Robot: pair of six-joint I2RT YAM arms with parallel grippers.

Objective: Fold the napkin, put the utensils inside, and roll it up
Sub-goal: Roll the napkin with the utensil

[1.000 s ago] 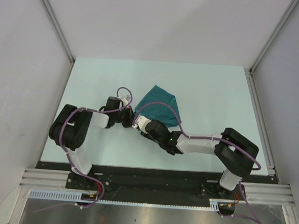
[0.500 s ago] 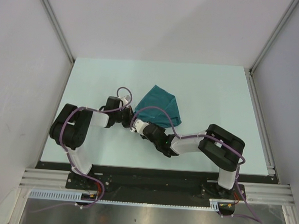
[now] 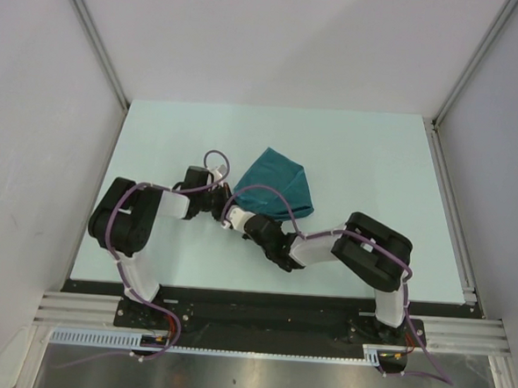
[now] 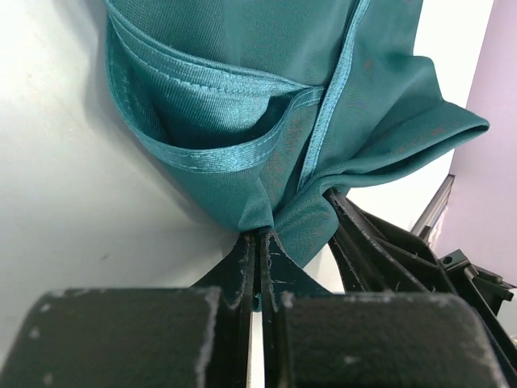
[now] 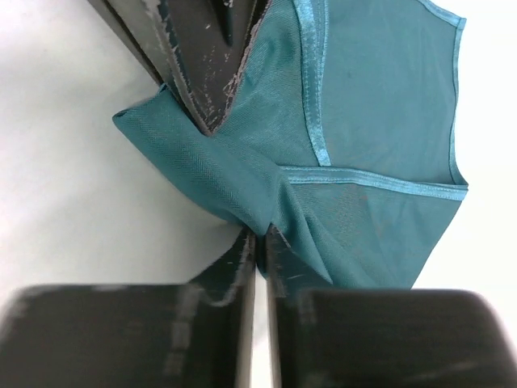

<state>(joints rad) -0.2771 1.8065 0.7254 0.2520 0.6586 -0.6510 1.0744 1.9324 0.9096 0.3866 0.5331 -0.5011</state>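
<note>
The teal napkin (image 3: 278, 185) lies bunched on the table, its near-left corner lifted between both grippers. My left gripper (image 3: 224, 201) is shut on that corner; the left wrist view shows the cloth (image 4: 242, 97) pinched at the jaw tips (image 4: 260, 236). Just beside it, my right gripper (image 3: 233, 217) is shut on a neighbouring fold; in the right wrist view the napkin (image 5: 363, 97) is pinched at the tips (image 5: 260, 234). The other gripper's fingers (image 5: 212, 65) show at the top there. The utensils are out of view.
The pale green table (image 3: 367, 157) is boxed in by white walls on the left, back and right, with metal rails (image 3: 452, 206) along its right side. Both arm bases stand at the near edge.
My right gripper has closed onto the napkin's fold beside the left gripper, and its elbow has swung leftward. The left arm has stayed still, holding the corner.
</note>
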